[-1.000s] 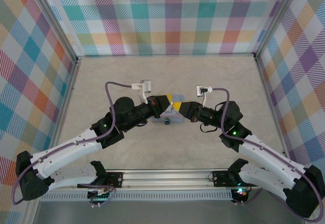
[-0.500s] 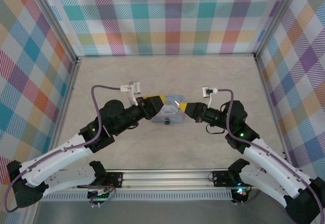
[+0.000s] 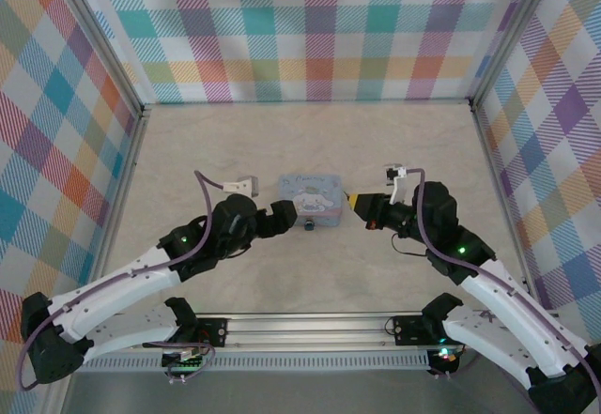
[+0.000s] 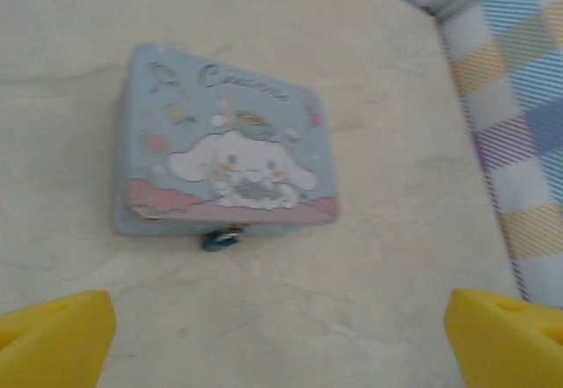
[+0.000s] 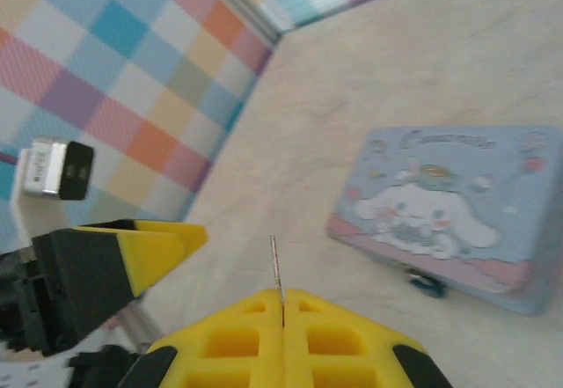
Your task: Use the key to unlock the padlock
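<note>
A tiny dark-teal padlock (image 4: 220, 238) sits at the near edge of a pale blue cartoon tin (image 3: 313, 196) in the middle of the table. It looks light, rigid and apt to swing, so steadying its body seems wise. The left gripper (image 4: 277, 344) faces it, jaws spread wide and empty. The right gripper (image 5: 281, 298), just right of the tin, is clamped on a thin, slippery-looking key (image 5: 275, 269).
</note>
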Robot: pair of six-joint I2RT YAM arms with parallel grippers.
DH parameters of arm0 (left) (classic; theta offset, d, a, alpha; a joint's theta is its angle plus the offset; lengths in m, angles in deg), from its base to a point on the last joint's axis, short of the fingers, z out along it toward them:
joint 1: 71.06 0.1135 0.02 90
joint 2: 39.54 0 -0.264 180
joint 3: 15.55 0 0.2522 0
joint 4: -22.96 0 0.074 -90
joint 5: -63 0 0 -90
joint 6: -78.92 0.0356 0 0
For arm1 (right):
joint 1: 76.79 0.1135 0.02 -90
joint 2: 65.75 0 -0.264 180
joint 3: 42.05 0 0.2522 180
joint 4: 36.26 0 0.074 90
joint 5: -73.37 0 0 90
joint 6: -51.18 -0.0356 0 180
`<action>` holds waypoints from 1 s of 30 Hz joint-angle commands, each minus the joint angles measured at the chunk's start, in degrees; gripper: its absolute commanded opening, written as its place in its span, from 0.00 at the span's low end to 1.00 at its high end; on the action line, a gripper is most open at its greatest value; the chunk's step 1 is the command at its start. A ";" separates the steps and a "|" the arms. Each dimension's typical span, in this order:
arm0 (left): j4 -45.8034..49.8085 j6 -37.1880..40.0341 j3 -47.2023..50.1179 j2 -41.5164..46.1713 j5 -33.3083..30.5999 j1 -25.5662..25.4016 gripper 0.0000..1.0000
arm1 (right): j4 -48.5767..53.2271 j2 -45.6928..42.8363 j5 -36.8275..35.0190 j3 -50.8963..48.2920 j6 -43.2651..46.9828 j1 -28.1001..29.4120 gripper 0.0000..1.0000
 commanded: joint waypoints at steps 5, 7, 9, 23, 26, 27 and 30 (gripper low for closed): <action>-0.10 0.84 -1.71 -9.59 1.86 8.17 1.00 | 8.34 4.21 -13.77 1.67 8.23 -0.34 0.00; -1.87 1.50 -2.76 -13.14 4.22 10.52 0.98 | 8.41 5.29 -14.88 1.49 8.46 -0.31 0.00; -3.61 2.70 -4.50 -16.94 6.21 12.36 0.98 | 7.94 5.41 -14.95 0.75 8.41 -0.36 0.00; -7.51 6.88 -23.31 -44.00 17.85 19.65 1.00 | 10.52 -0.61 -15.52 -3.31 7.06 -0.36 0.00; -5.80 8.35 -28.04 -48.82 19.50 19.74 0.98 | 10.73 -1.10 -15.30 -3.50 7.14 -0.38 0.00; -5.38 8.73 -29.24 -50.13 20.31 19.74 0.98 | 10.74 -1.10 -15.30 -3.59 7.20 -0.40 0.00; -5.50 9.62 -32.71 -53.22 24.01 19.70 0.95 | 10.65 -0.13 -15.38 -3.75 7.49 -0.40 0.00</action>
